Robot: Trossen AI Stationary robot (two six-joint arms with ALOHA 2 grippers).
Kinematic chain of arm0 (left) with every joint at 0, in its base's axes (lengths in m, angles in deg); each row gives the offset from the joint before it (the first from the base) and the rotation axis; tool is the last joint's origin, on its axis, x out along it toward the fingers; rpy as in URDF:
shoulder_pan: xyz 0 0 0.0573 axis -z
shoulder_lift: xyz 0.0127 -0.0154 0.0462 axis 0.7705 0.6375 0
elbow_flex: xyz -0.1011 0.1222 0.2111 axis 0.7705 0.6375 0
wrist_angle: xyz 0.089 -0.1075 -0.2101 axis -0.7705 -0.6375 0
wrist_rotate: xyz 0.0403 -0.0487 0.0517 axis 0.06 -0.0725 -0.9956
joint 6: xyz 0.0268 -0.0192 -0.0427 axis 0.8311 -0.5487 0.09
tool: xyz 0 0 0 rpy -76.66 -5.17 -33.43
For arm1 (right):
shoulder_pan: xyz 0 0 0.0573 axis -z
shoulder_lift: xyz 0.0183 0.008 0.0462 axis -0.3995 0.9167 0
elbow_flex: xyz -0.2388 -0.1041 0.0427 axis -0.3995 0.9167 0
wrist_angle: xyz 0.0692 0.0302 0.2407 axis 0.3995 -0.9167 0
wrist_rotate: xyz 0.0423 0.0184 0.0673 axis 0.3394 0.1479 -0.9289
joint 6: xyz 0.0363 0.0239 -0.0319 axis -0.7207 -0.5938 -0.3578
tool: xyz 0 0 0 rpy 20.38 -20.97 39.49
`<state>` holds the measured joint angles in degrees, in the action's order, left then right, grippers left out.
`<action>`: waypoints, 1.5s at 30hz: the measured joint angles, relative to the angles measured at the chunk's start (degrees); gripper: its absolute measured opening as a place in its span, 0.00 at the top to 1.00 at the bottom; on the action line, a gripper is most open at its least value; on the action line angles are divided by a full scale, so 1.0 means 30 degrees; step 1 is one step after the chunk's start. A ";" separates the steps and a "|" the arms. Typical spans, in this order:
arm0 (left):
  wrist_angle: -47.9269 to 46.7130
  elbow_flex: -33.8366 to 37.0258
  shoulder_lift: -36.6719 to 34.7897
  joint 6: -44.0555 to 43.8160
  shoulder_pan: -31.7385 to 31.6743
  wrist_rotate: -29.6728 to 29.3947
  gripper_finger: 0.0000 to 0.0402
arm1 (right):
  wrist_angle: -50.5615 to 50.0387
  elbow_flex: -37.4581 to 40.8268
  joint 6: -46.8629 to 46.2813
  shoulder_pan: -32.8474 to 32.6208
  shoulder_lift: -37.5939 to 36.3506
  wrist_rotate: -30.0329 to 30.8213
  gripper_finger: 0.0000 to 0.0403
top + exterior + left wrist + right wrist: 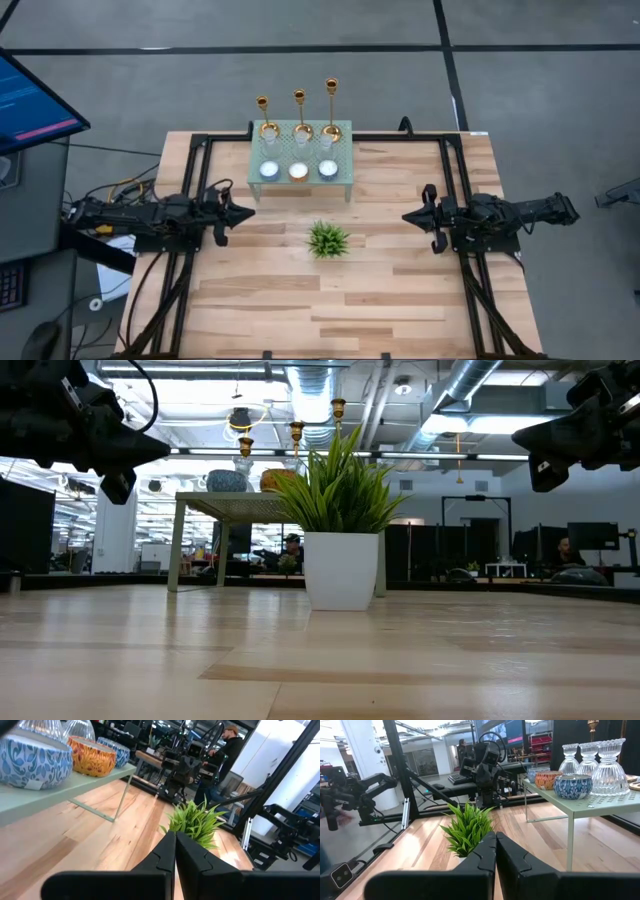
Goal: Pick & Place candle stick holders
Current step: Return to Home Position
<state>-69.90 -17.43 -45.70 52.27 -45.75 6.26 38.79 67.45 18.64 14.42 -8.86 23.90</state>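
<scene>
Three slim gold candlesticks stand on their round bases in a row along the far edge of a small pale green stand (pixel 345 165): left (pixel 264 112), middle (pixel 300 108), right (pixel 331 102). Their tops show in the low view (pixel 296 430). My left gripper (pixel 250 213) is shut and empty at the table's left, close to the stand. My right gripper (pixel 408 216) is shut and empty at the table's right. Both hang above the table.
Clear ribbed glass cups (pixel 600 760) stand in front of the candlesticks, and three patterned tealight bowls (pixel 298 170) sit along the stand's near edge. A small green plant in a white pot (pixel 328 240) stands mid-table between the grippers. People show in the room behind.
</scene>
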 joint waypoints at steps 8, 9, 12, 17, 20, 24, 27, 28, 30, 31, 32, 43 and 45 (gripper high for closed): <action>-0.0009 0.0000 0.0351 0.0005 0.0000 -0.0001 0.97 | 0.0000 0.0000 0.0000 0.0007 0.0003 0.0000 1.00; 0.0001 0.0000 0.0349 0.0003 0.0000 -0.0001 0.97 | 0.0000 0.0000 0.0000 0.0002 -0.0002 0.0000 1.00; -0.0002 0.0000 0.0349 0.0005 0.0000 -0.0001 0.97 | 0.0000 0.0000 0.0000 0.0007 -0.0002 0.0000 1.00; 0.0019 0.0000 0.0349 0.0005 0.0000 -0.0001 0.97 | 0.0000 0.0000 0.0000 0.0003 -0.0002 0.0000 1.00; 0.0138 -0.0003 0.0349 0.0002 0.0000 -0.0001 0.97 | 0.0000 0.0000 0.0000 0.0006 0.0000 0.0000 1.00; 0.0135 -0.0007 0.0349 0.0005 0.0000 -0.0001 0.97 | 0.0000 0.0000 0.0000 0.0004 0.0002 0.0000 1.00; 0.0140 -0.0007 0.0349 0.0005 0.0000 -0.0001 0.97 | 0.0000 0.0000 0.0000 0.0007 -0.0002 0.0000 1.00; 0.0140 -0.0007 0.0349 0.0005 0.0000 -0.0001 0.97 | 0.0000 0.0000 0.0000 0.0001 -0.0001 0.0000 1.00; 0.0146 -0.0007 0.0349 0.0005 0.0000 -0.0001 0.97 | 0.0000 0.0000 0.0000 0.0003 -0.0002 0.0000 1.00; 0.0147 -0.0007 0.0349 0.0005 0.0000 -0.0001 0.97 | 0.0000 0.0000 0.0000 0.0002 0.0002 0.0000 1.00; 0.0151 -0.0007 0.0349 0.0005 0.0000 -0.0001 0.97 | 0.0000 0.0000 0.0000 0.0007 -0.0002 0.0000 1.00; 0.0278 -0.0007 0.0349 0.0005 0.0000 -0.0001 0.97 | 0.0000 0.0000 0.0000 0.0007 -0.0001 0.0000 1.00; 0.0278 -0.0007 0.0349 0.0004 0.0000 -0.0001 0.97 | 0.0001 0.0000 0.0000 0.0007 0.0002 0.0000 1.00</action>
<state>-69.07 -17.45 -44.65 52.28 -45.75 6.26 38.79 67.45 18.64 14.44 -8.85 23.90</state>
